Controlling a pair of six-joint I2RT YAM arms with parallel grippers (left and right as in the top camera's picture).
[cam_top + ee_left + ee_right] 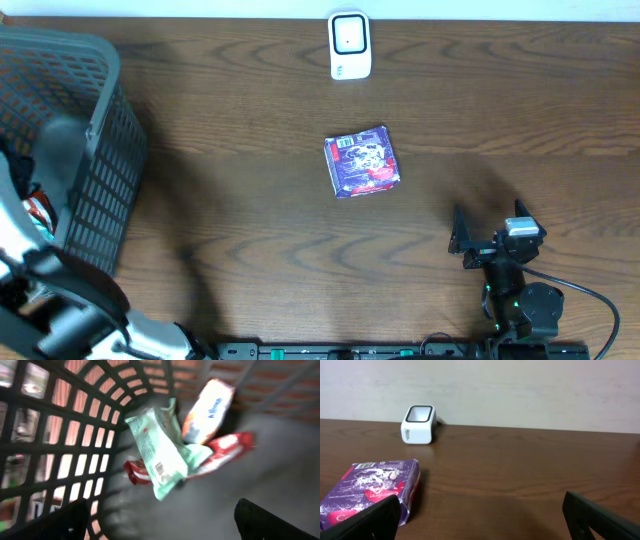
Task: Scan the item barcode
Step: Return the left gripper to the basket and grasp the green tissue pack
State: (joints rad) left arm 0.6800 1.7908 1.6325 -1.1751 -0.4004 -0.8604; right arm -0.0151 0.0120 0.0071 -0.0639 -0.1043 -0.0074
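The right pincer stands spread and empty, low at the table's five o'clock, aimed level toward twelve. The purple packet lies flat at the centre, at eleven o'clock from it. Such a low approach may shove the packet rather than pinch it, or turn its barcode away from the scanner at twelve. The left pincer, spread and empty, hangs inside the basket at nine, above loose packets. That arm could snag the basket's wall when it lifts.

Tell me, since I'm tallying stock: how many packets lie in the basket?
3: a pale green packet on top, an orange-and-white packet behind it, and a red packet underneath, showing on both sides. Others may be hidden beneath.
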